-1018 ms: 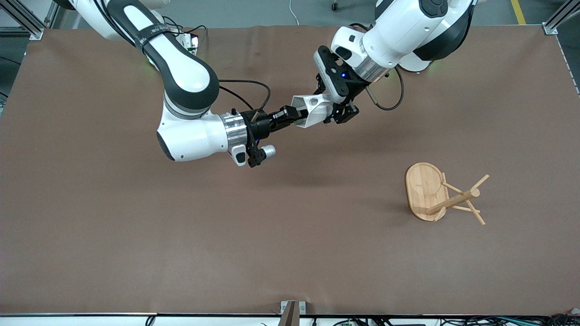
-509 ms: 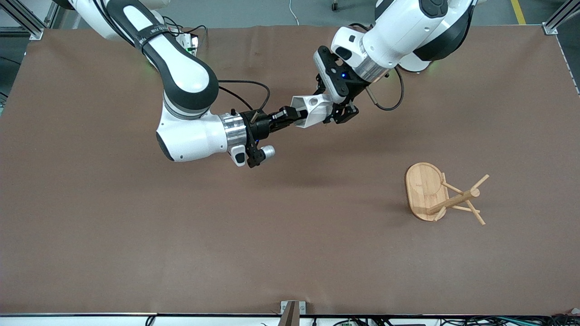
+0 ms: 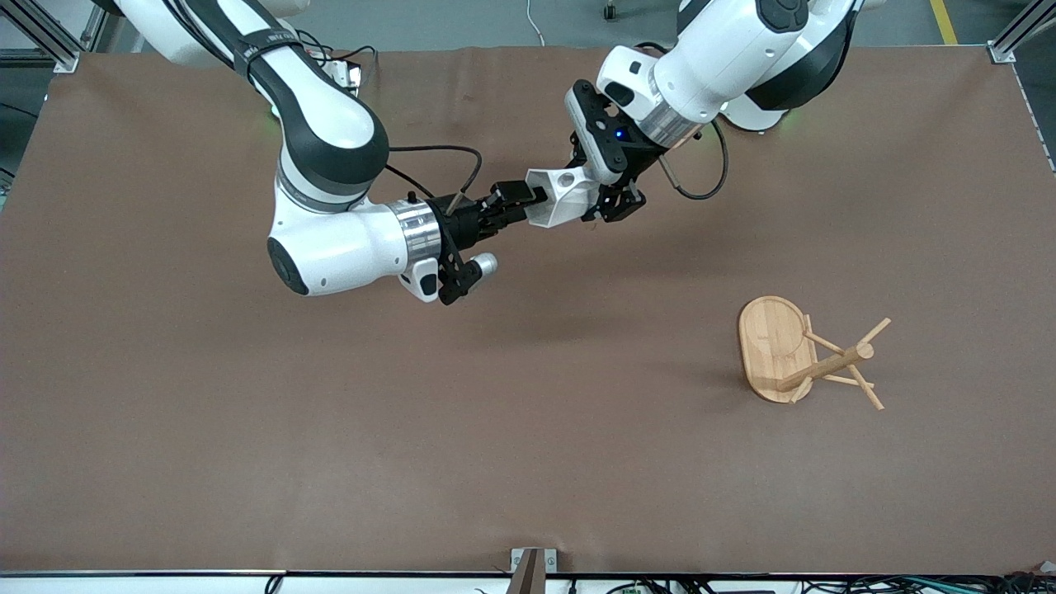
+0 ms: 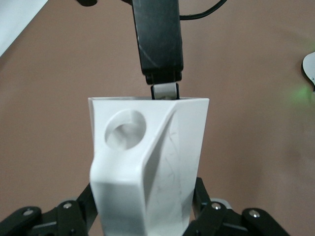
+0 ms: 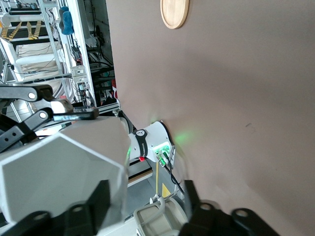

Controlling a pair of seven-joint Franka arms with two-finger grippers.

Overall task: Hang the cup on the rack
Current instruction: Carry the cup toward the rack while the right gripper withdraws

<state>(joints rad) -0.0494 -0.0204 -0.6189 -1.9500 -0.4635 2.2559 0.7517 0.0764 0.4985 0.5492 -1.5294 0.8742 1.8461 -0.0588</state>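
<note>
- The left tool [image 3: 596, 202] holds the cup [image 3: 559, 196] in the air over the bare middle of the bench [image 3: 247, 429], toward the robots' edge; its fingers [image 4: 209, 216] press against the cup's narrow lower body, one on each flank.
- The cup lies sideways, its angular rim pointing toward the right arm's end of the bench, its tab handle [image 4: 123, 129] with the round hole turned upward.
- The right tool [image 3: 516, 200] meets the cup at that rim: one dark finger [image 4: 158, 42] reaches down to the rim edge, its pale pad at the lip. In the right wrist view only the faceted cup's near wall sits between the two fingers [image 5: 96, 204], but I cannot tell whether they pinch the wall or only bracket it.
- Both arms reach in from the robots' edge, so the two tools and the cup form one line above the bench surface, with a soft shadow on the bench underneath.
- The rack [image 3: 804, 353] stands on the bench well apart from the cup, nearer the front camera and toward the left arm's end; its oval base [image 3: 771, 342] rests flat, the post and thin pegs jutting outward.
- The brown bench between the cup and the rack is open, as is the wide stretch nearer the front camera; the rack keeps well clear of every bench edge.
</note>
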